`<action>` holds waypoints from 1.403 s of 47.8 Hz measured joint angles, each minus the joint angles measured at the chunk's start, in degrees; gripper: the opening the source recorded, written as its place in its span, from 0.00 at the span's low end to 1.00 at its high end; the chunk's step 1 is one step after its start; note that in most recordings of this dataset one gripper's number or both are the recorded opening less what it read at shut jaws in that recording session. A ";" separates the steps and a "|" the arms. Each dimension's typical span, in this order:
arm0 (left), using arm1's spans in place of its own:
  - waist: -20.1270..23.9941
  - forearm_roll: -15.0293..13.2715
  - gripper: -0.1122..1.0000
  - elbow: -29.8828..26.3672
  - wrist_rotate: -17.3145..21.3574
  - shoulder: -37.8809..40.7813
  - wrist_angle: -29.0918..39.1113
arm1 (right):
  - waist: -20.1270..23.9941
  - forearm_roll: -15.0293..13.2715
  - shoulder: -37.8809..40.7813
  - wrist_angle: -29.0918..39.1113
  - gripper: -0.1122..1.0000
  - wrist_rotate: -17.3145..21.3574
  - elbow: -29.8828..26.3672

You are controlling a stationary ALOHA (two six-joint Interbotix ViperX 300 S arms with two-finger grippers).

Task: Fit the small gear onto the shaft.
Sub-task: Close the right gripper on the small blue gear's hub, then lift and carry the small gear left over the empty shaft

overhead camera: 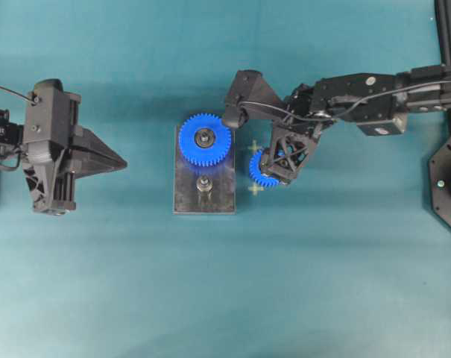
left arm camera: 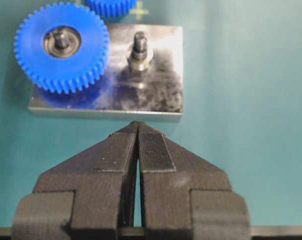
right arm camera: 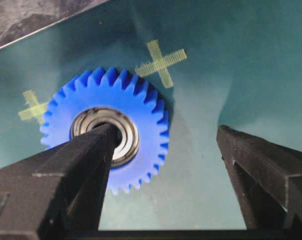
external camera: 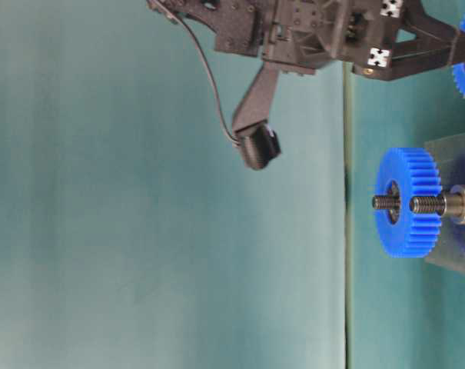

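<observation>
Teal desk (overhead camera: 344,283) is carrying a dark grey rectangular metal plate (overhead camera: 186,195) with a short silvery shaft (overhead camera: 204,184) standing bare beside a larger blue gear (overhead camera: 205,139). Just right of the plate, the right gripper (right arm camera: 165,150) is angling down over the small bright blue toothed gear (right arm camera: 141,100), jaws spread wide. Well left, the left gripper (left arm camera: 138,145) is hovering, jaws closed, empty.

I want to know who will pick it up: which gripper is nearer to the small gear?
The right. The right gripper hangs open directly over the small gear, beside the plate. The left gripper is shut, far across that plate.
</observation>
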 measured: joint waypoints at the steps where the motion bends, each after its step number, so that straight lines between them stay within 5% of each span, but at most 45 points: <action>1: 0.00 -0.09 0.10 0.00 0.00 0.00 0.00 | 0.00 0.00 0.09 0.00 0.87 0.00 -0.09; 10: 0.09 -0.09 0.10 0.00 0.00 0.00 0.00 | 0.18 0.00 0.70 0.62 0.80 0.00 -0.88; 20: 0.00 -0.09 0.10 0.00 0.00 0.00 0.00 | 0.70 0.18 0.88 2.11 0.41 0.09 -1.76; 34: 0.00 0.00 0.10 0.00 0.00 0.00 -0.09 | 0.18 0.62 0.35 5.98 0.41 0.62 -3.69; 52: 0.00 0.00 0.10 0.00 -0.09 0.00 -0.09 | 3.60 0.70 -2.46 15.12 0.41 1.76 -18.19; 67: 0.09 -0.09 0.10 0.00 -0.26 0.00 -0.09 | 5.71 0.79 3.60 16.88 0.41 1.76 -26.28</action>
